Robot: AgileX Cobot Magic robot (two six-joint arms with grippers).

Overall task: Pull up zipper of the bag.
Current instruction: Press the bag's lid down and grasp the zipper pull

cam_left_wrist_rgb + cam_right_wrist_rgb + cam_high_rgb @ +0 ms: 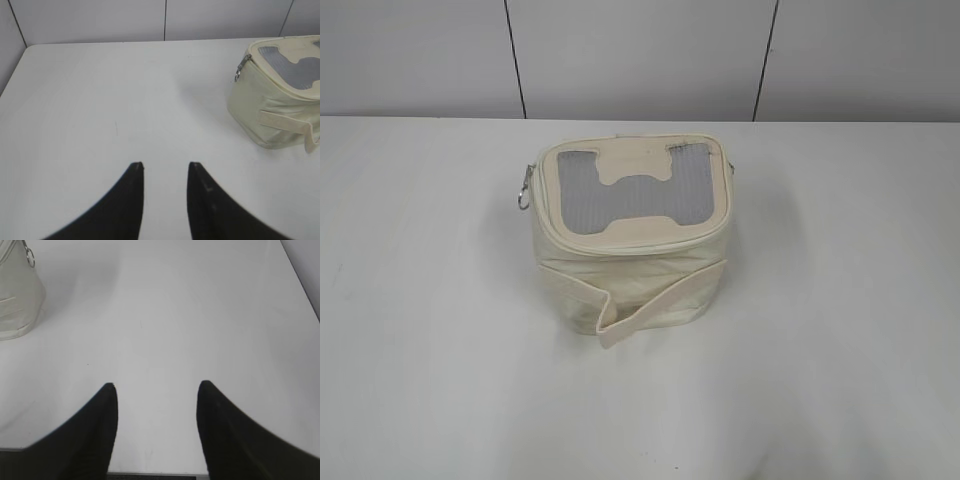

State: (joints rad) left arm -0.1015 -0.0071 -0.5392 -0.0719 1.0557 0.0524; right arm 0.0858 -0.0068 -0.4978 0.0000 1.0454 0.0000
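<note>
The small cream bag (630,270) stands mid-table, its cream top with a grey mesh H panel facing up and a cream strap band round its body. The zipper (620,243) runs along the top rim. One silver pull with a ring (525,192) hangs at its left corner; another shows faintly at the right corner (731,165). The bag shows at the right of the left wrist view (272,112) and at the top left of the right wrist view (15,295). My left gripper (165,165) and right gripper (156,385) are open and empty over bare table, far from the bag. Neither shows in the exterior view.
The white table (840,350) spreads all round the bag. A pale panelled wall (640,55) stands behind its far edge. The table's left edge (12,75) and right edge (300,280) show in the wrist views.
</note>
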